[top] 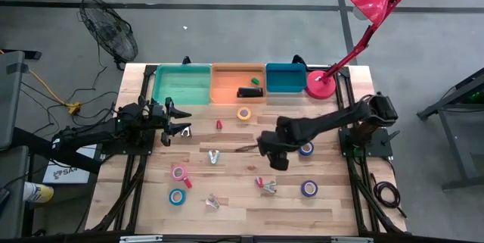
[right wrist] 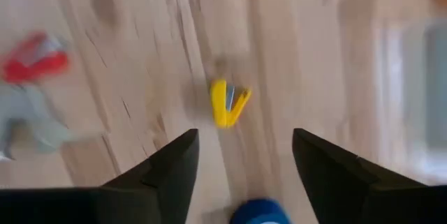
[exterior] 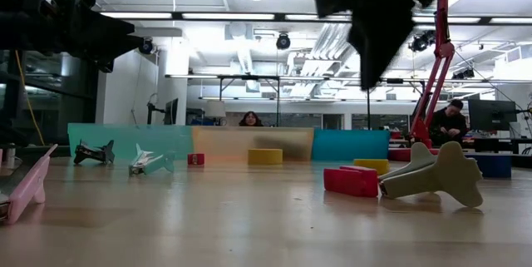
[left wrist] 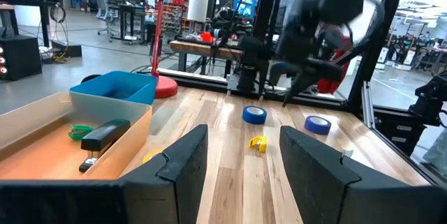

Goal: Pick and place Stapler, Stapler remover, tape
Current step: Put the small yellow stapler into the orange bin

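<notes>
The black stapler point(top: 249, 91) lies in the orange bin point(top: 227, 95), also seen in the left wrist view as the stapler point(left wrist: 105, 135). Tape rolls lie flat on the table: yellow point(top: 243, 113), pink point(top: 179, 172), light blue point(top: 177, 196) and two blue ones point(top: 306, 149) point(top: 309, 188). A yellow staple remover point(right wrist: 229, 102) lies on the wood below my right gripper point(right wrist: 244, 140), which hangs open above it, pointing steeply down at mid-table point(top: 274, 156). My left gripper point(left wrist: 243, 137) waits open and level at the table's left point(top: 178, 122).
A green bin point(top: 181, 84) and a blue bin point(top: 286, 78) flank the orange one along the far edge. A red desk lamp point(top: 321, 84) stands at the far right. Grey staple removers point(top: 214, 157) point(top: 266, 185) point(top: 212, 202) and a small red piece point(top: 219, 124) lie scattered.
</notes>
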Motion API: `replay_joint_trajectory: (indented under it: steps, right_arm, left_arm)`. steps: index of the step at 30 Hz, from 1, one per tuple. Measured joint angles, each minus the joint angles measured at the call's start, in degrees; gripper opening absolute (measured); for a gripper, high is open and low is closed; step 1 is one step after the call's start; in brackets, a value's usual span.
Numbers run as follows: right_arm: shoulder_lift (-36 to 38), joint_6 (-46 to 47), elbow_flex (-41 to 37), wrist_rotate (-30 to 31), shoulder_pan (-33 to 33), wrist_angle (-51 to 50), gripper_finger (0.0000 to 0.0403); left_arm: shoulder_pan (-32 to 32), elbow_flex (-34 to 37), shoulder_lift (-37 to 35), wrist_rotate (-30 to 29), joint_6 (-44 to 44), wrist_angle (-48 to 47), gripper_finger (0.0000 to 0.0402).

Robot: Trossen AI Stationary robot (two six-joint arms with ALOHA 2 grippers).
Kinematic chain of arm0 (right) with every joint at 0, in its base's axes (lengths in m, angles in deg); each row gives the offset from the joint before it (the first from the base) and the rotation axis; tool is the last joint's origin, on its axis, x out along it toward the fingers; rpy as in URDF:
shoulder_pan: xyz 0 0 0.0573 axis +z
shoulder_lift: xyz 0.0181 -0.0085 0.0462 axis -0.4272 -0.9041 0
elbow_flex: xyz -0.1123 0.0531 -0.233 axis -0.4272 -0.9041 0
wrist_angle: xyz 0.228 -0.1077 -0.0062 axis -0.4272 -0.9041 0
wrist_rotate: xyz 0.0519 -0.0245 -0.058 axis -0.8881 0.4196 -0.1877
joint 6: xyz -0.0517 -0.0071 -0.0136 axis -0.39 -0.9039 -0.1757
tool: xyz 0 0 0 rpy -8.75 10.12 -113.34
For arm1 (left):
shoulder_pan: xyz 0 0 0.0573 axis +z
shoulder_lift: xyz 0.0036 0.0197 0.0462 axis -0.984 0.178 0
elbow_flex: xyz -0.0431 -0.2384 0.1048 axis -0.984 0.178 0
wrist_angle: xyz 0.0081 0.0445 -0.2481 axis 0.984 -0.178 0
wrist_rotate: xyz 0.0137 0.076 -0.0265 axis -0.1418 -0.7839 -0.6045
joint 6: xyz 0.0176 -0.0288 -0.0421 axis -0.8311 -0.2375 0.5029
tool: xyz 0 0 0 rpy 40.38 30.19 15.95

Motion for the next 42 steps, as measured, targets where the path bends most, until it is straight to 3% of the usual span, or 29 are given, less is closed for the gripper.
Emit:
replay_joint_trajectory:
  steps: [5, 11, 15, 22, 29, 42]
  right_arm:
    - [-0.04, 1.3, -9.21, -0.81, 1.33, 8.78, 0.0254]
    - [-0.04, 1.95, -15.44, -3.8, 1.34, 18.71, 0.0255]
    - [-0.04, 2.13, -18.36, -1.95, 1.34, 20.29, 0.0257]
    - [-0.04, 0.52, -22.65, -0.78, 0.48, 27.38, 0.0257]
    - [0.33, -2.21, -26.1, -4.42, -2.2, 33.77, 0.0256]
    - [0.02, -4.34, -26.4, -6.72, -5.02, 38.71, 0.0252]
  left_arm:
    - [-0.02, -0.01, 0.0, 0.0, 0.0, 0.0, 0.0177]
    - [-0.02, 0.0, 0.0, 0.0, 0.0, 0.0, 0.0177]
    - [-0.01, -0.01, 0.0, 0.0, 0.0, 0.0, 0.0177]
    - [0.0, -0.01, 0.0, 0.0, 0.0, 0.0, 0.0177]
    - [0.0, 0.0, 0.0, 0.0, 0.0, 0.0, 0.0177]
    - [-0.01, 0.0, 0.0, 0.0, 0.0, 0.0, 0.0177]
